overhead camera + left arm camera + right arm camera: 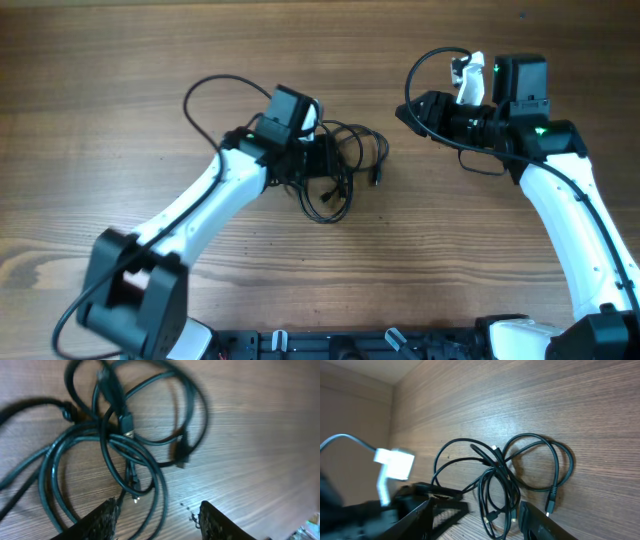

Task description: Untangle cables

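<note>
wooden table (100, 60) bears tangled cables (345, 160); left hand (157, 509) over them, right hand (475, 512) aside, both apart.

Overhead: part of cables (345, 170) hidden under left gripper (315, 158); plugs too small to tell apart.
Left wrist view: cables cut off at left and top edge, top blurry; left fingers (102, 520) cut off at bottom.
Right wrist view: left arm (395, 465) blurry; right fingers (535, 522) cut off at bottom.
</note>
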